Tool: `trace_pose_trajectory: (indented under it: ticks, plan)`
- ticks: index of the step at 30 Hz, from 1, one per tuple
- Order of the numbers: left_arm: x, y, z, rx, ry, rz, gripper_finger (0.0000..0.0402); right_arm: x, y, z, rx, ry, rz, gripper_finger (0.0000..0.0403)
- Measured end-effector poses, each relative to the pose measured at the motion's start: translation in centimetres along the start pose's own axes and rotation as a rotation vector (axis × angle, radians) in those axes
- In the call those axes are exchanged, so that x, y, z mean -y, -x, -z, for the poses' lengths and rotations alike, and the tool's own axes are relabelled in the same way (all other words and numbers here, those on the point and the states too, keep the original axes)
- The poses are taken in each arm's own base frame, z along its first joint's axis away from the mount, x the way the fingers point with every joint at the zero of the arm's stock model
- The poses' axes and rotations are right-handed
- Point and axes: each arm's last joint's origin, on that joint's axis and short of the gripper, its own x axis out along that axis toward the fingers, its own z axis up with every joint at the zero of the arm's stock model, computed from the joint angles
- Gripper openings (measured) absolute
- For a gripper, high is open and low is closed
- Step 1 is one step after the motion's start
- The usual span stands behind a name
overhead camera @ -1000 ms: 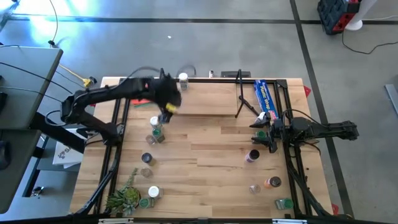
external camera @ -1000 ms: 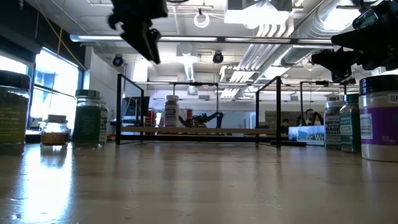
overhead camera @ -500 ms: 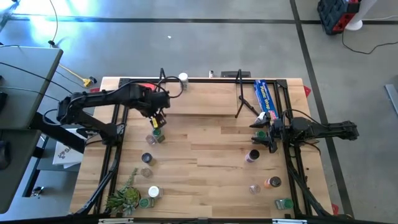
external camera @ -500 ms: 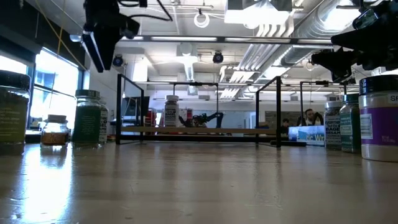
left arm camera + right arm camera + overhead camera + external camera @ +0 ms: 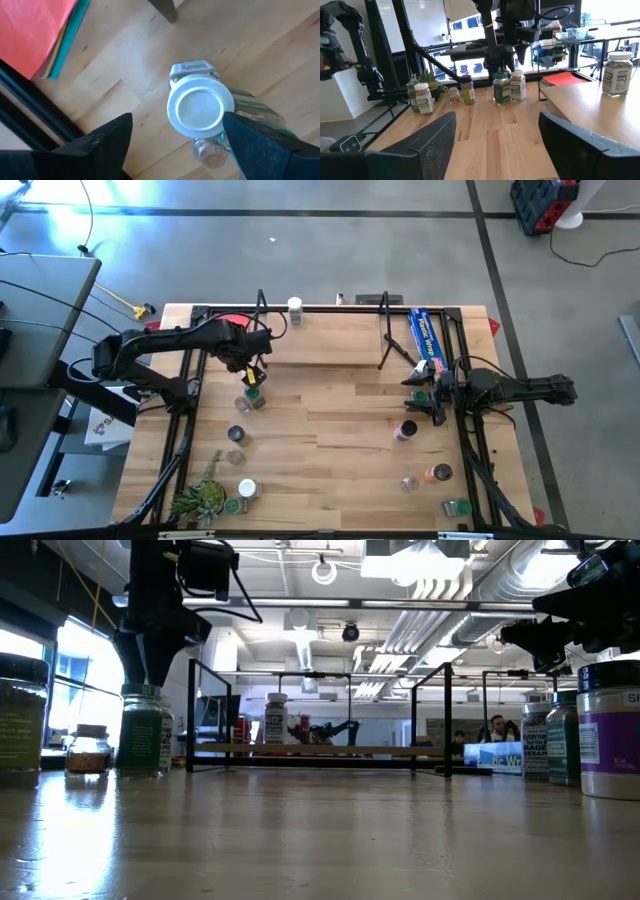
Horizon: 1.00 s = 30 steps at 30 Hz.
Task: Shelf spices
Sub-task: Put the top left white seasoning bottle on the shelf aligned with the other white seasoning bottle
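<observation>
Wide open and empty, the left claw (image 5: pixel 175 145) straddles a white-capped jar (image 5: pixel 200 106) (neighbours crowd close), so closing could topple them.

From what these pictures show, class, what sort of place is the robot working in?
Probably a robotics lab or workshop: exposed ceiling ducts, a bare concrete floor, and more desks beyond the wooden table where spice jars stand.
</observation>
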Motion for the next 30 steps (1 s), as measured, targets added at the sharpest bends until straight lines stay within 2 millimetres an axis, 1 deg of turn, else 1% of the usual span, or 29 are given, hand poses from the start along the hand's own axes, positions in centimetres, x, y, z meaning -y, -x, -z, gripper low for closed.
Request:
trace_pose_trajectory:
  ticks: [4, 9, 19, 23, 25, 30]
  plan:
    - [0.3, 0.0, -0.2, 0.019, 0.003, 0.038, 0.031, 0.0, 0.0, 0.0, 0.0, 0.001, 0.0, 0.0279]
    - [0.3, 0.0, -0.2, 0.02, 0.004, 0.043, 0.031, 0.0, 0.0, 0.0, 0.0, 0.001, 0.0, 0.0279]
    - [-0.3, 1.2, 0.4, 0.062, 0.069, 0.086, 0.031, 0.0, 0.0, 0.0, 0.0, 0.001, 0.0, 0.0279]
    - [0.1, 0.8, -0.1, 0.078, 0.065, 0.099, 0.031, 0.0, 0.0, 0.0, 0.0, 0.0, 0.0, 0.0279]
    - [0.3, 0.2, -0.2, 0.069, 0.064, 0.111, 0.031, 0.0, 0.0, 0.0, 0.0, 0.001, 0.0, 0.0279]
    - [0.3, -1.1, 0.2, 0.026, 0.06, 0.1, 0.031, 0.0, 0.0, 0.0, 0.0, 0.001, 0.0, 0.0279]
